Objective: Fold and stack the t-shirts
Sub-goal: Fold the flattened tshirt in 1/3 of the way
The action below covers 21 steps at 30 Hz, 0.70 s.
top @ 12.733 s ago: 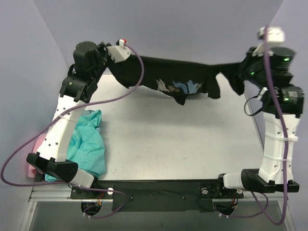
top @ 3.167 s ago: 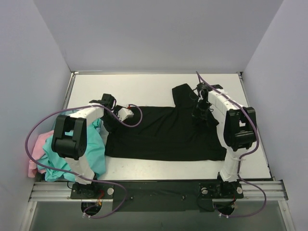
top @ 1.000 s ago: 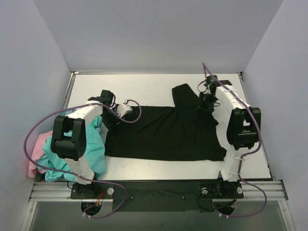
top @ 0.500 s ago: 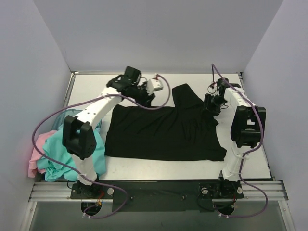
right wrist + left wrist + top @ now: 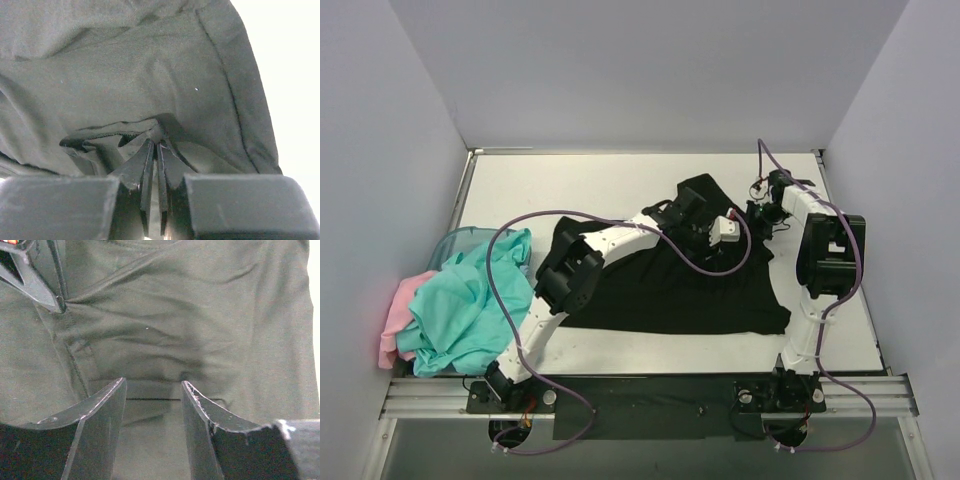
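A large black t-shirt (image 5: pixel 650 290) lies spread flat on the table, one sleeve (image 5: pixel 705 195) pointing to the far side. My right gripper (image 5: pixel 760 214) sits at the shirt's far right corner. In the right wrist view its jaws (image 5: pixel 155 141) are shut, with a raised fold of the black t-shirt (image 5: pixel 150 75) pinched at the tips. My left arm reaches across the shirt, and its gripper (image 5: pixel 738 231) hangs just left of the right one. It is open (image 5: pixel 153 385) over the black cloth (image 5: pixel 190 315), nothing between the fingers. Teal t-shirts (image 5: pixel 470 300) and a pink one (image 5: pixel 393 320) lie heaped at the left.
A translucent teal bin rim (image 5: pixel 448 243) shows behind the heap at the left edge. White tabletop (image 5: pixel 570 185) lies beyond the shirt, grey walls close it in on three sides. The two grippers are close together; a dark pointed part (image 5: pixel 30 275) shows ahead of the left one.
My left arm has swung from the shirt's left side across to its far right corner, its jaws now apart. The right gripper has closed on a fold of the black cloth.
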Each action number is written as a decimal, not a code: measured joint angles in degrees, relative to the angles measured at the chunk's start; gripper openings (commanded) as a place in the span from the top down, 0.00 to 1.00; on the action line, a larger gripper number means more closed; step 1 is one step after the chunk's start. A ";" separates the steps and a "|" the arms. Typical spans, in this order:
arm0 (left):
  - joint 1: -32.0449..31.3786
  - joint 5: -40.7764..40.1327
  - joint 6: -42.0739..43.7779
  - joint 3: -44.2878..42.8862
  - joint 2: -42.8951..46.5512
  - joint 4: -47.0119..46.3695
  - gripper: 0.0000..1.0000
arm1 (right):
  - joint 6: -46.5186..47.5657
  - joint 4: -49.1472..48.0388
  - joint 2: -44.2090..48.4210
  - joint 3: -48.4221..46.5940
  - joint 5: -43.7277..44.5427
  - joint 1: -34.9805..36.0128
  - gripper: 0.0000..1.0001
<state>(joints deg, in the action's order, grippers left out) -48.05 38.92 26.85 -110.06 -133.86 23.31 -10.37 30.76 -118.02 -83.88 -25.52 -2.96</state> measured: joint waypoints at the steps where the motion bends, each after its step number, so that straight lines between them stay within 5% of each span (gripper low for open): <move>1: 0.13 -0.09 0.59 -0.48 -1.14 -0.63 0.42 | -0.04 -0.17 0.00 0.00 -0.09 -0.02 1.00; 7: 0.55 -5.44 -1.51 -2.86 -4.61 -5.46 0.43 | 0.00 -0.46 0.00 0.20 -0.46 -0.15 1.00; 16: -0.44 -10.80 -3.65 -2.99 -5.14 -6.29 0.78 | 0.02 -0.61 0.00 0.66 -0.44 -1.22 1.00; 21: -0.20 -11.85 -2.43 -0.92 -5.11 -6.16 0.80 | 0.02 -0.61 0.00 0.70 -0.22 -2.40 1.00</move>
<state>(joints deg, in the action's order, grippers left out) -48.25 27.07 24.43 -110.98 -138.98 17.15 -10.35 30.15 -118.02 -83.18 -25.74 -5.37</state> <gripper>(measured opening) 0.205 0.007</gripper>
